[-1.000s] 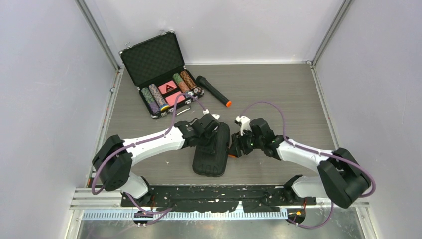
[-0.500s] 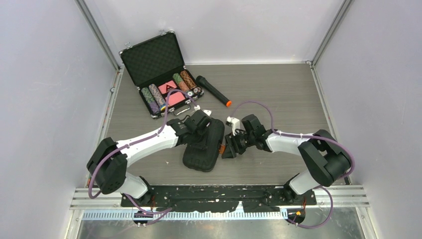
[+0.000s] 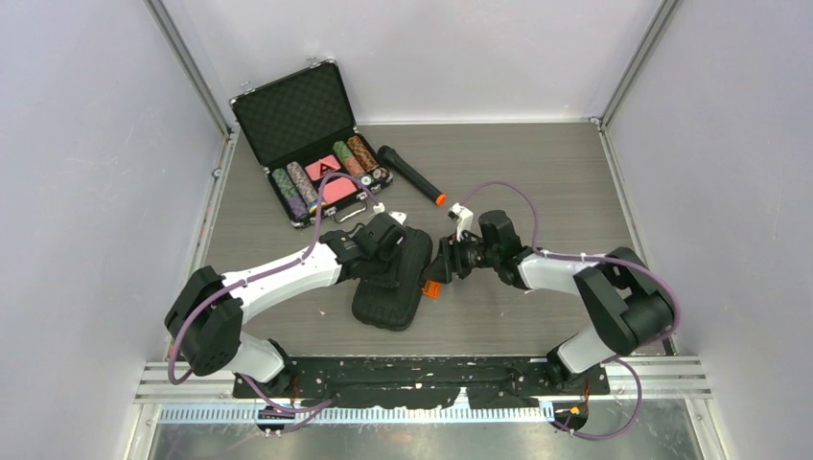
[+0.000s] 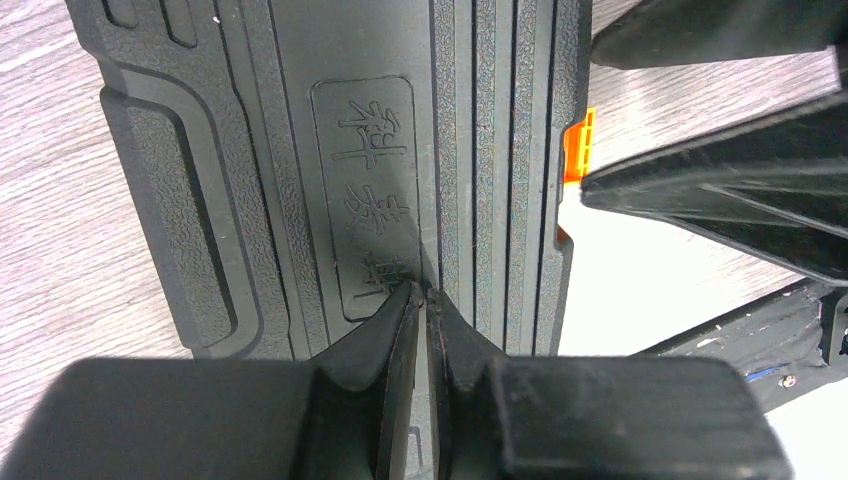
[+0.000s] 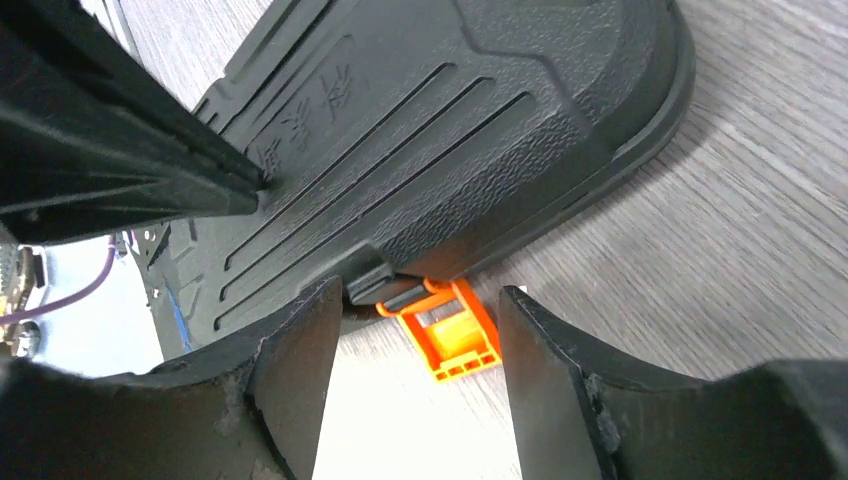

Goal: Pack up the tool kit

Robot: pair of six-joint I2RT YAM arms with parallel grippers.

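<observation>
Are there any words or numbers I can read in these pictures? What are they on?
Tool kit case, lid: three raised Chinese-looking characters in a framed panel; I cannot read them.
Poker chip case: a dark triangle mark on the pink cards; too small to read.
No other words or numbers show.

Lid of the black tool kit case [image 4: 300, 120]: a raised rounded-rectangle panel [image 4: 363, 200] carries three embossed Chinese-style characters in a single row, in the same black as the plastic. Their strokes show in both wrist views, but no character can be read with certainty. Open poker chip case [image 3: 288, 120]: a pink card [image 3: 323, 169] bears a dark triangular, A-like mark.
</observation>
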